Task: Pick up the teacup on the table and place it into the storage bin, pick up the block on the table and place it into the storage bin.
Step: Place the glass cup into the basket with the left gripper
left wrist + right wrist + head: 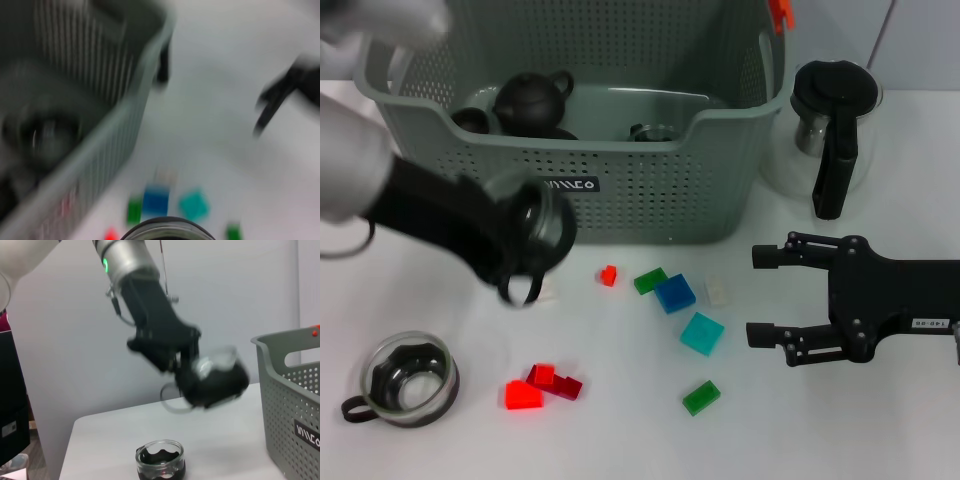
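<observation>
My left gripper (520, 250) is shut on a glass teacup (532, 222) and holds it tilted in the air, just in front of the storage bin's (650, 190) front wall near its left end. The right wrist view shows the same held teacup (216, 374) beside the bin (292, 385). A second glass teacup (408, 378) stands on the table at the front left. Several blocks lie in front of the bin, among them a blue block (675, 293), a cyan block (702, 333) and a red block (523, 394). My right gripper (755, 296) rests open at the right, holding nothing.
Inside the bin sit a dark teapot (533, 100) and other dark tea ware. A glass kettle with a black handle (832, 130) stands to the right of the bin. Small green (701, 397), red (608, 275) and white (717, 291) blocks are scattered mid-table.
</observation>
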Motion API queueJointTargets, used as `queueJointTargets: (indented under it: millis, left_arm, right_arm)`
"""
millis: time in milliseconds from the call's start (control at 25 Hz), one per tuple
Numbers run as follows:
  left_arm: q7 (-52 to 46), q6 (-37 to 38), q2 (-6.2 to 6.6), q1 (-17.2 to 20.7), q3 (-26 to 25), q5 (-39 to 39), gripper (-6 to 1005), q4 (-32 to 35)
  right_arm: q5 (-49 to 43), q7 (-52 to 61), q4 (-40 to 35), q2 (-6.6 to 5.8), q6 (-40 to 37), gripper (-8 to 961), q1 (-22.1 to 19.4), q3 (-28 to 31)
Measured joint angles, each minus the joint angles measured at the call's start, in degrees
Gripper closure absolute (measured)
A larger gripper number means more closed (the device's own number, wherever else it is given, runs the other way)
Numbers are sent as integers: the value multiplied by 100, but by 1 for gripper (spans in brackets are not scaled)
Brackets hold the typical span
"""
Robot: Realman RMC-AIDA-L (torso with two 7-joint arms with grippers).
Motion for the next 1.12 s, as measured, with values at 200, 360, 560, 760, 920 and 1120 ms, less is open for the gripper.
queueJointTargets:
  millis: [200, 360, 560, 760, 920, 1120]
  left_arm:
    - [242, -297, 232, -295, -1034, -1417, 964, 544]
    - [250, -1297, 309, -700, -1063, -1504, 964, 1223]
    - [363, -2940, 270, -1253, -565, -1069, 964, 2097]
    - [654, -4842, 225, -1671, 151, -684, 964, 3402]
    - [1098, -6140, 167, -1935, 390, -597, 964, 4505]
    - [2033, -7190, 107, -2233, 511, -576, 964, 5782]
  right_arm:
    - [0, 0, 39, -2, -1, 39, -2, -5]
    - [4, 0, 78, -2, -32, 39, 20, 1]
    - [24, 0, 119, -2, -43, 39, 57, 1]
    - [33, 0, 136, -2, -13, 39, 66, 6]
    - [42, -15, 135, 1, -10, 39, 74, 16]
    - [44, -29, 135, 6, -32, 39, 73, 18]
